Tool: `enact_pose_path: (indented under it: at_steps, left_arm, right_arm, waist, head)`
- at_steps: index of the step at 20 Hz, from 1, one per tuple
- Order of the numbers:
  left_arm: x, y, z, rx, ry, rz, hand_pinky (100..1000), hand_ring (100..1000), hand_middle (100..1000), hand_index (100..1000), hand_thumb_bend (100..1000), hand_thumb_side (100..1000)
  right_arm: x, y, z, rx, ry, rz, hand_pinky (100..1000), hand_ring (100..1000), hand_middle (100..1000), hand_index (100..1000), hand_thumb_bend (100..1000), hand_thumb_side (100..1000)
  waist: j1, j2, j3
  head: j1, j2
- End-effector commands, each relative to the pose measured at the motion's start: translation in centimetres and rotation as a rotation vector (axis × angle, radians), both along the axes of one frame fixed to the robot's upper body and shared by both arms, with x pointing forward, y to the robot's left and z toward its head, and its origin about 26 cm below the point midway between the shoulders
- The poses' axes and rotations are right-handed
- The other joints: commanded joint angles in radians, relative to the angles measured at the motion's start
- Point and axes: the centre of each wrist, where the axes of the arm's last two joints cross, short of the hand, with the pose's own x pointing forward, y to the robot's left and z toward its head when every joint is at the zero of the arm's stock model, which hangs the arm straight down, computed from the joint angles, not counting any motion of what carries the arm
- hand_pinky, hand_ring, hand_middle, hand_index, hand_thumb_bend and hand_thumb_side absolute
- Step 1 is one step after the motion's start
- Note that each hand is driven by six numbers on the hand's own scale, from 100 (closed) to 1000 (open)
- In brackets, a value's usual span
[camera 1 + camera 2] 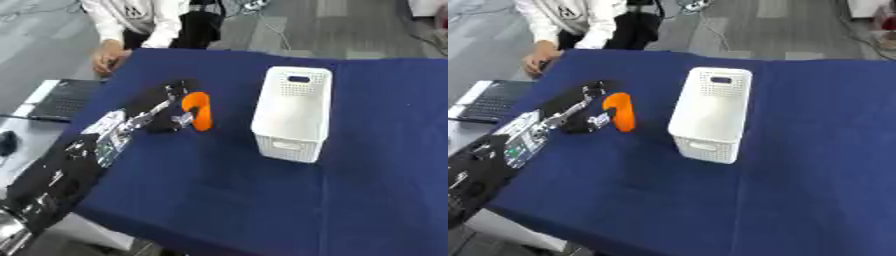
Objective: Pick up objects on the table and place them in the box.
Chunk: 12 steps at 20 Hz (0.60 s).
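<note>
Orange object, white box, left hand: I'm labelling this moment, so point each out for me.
orange object (199, 111), left eye view, middle of its body.
white box (292, 145), left eye view, near end wall.
left hand (166, 117), left eye view, black palm beside the orange object.

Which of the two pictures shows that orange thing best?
The left eye view: the orange thing sits nearer mid-picture, held by the left robot hand. The right eye view shows nearly the same, shifted left.
</note>
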Motion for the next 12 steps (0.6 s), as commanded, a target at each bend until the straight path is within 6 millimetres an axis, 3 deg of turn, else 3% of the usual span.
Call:
enact_pose_path:
  at_steps: [1, 12]
  left_arm:
    - [0.53, 0.71, 1.31, 0.012, -0.032, 0.002, 1000, 1000, 1000, 1000, 192, 1000]
    - [1.28, 0.48, 1.47, 0.024, -0.036, -0.01, 1000, 1000, 1000, 1000, 186, 1000]
  right_arm:
    - [-0.16, 0.24, 1.19, -0.004, -0.043, 0.014, 450, 639, 659, 701, 100, 938]
    - [-0.16, 0.31, 1.29, -0.002, -0.046, 0.017, 450, 638, 659, 701, 100, 940]
  waist:
    - [-0.004, -0.008, -0.001]
    - [-0.005, -0.006, -0.004]
  head:
    - [0.006, -0.021]
    - [0.007, -0.02]
